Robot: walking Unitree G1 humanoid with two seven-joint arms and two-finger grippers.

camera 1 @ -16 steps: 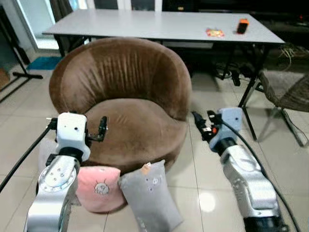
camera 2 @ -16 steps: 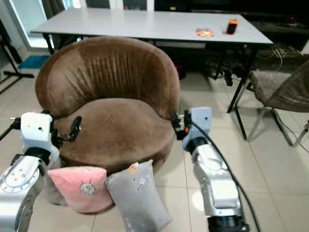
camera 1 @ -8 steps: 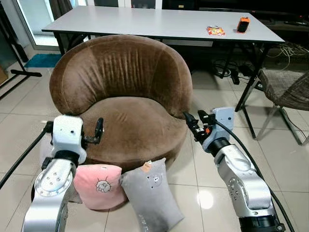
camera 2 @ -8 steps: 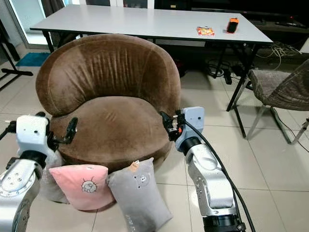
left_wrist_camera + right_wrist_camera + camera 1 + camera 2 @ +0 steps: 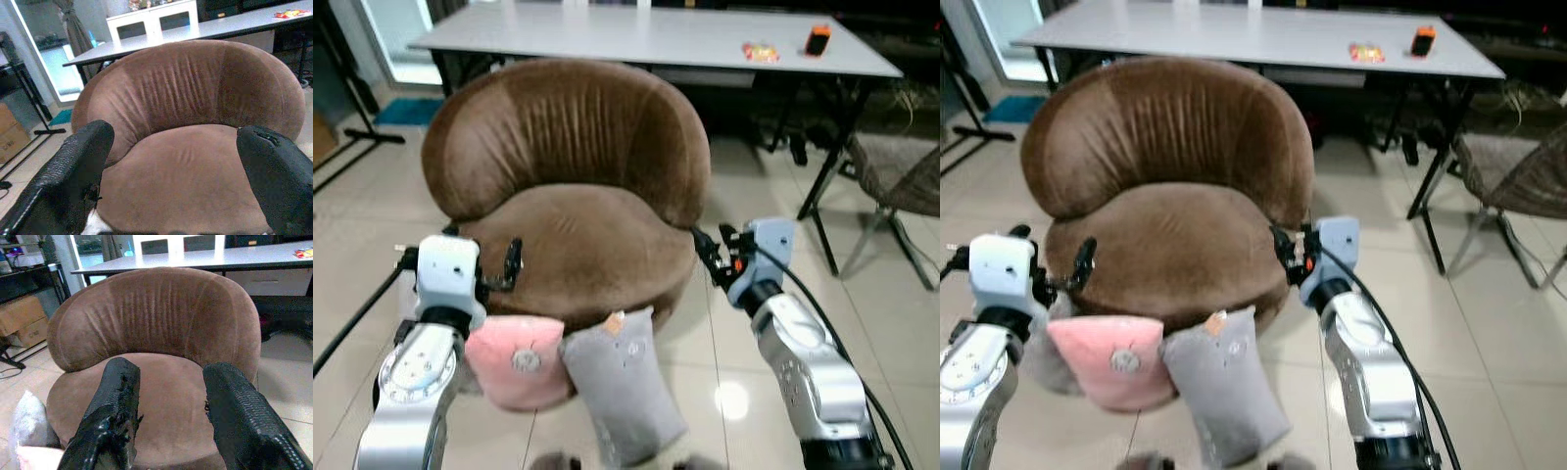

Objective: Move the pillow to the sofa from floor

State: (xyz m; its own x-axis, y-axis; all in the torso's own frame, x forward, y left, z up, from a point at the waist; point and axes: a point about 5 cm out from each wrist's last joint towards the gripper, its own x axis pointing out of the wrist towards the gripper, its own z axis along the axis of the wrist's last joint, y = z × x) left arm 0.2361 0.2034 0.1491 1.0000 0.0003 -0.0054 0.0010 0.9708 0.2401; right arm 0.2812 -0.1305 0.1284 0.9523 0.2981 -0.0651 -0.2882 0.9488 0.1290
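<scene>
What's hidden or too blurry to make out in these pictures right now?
- Pink pillow: face print blurred in both eye views; its left edge sits behind the left gripper's arm.
- Grey pillow: lower end smeared near the frame's bottom.
- Small items on the table: too small to identify.
- Brown sofa's base: hidden behind the pillows.

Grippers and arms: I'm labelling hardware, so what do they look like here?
Both arms are silver metal with round joints. The left gripper sits on a white boxy wrist block, the right gripper on a pale blue-grey one with an orange-red mark. Each has two long, textured black fingers; black cables trail along both arms.
</scene>
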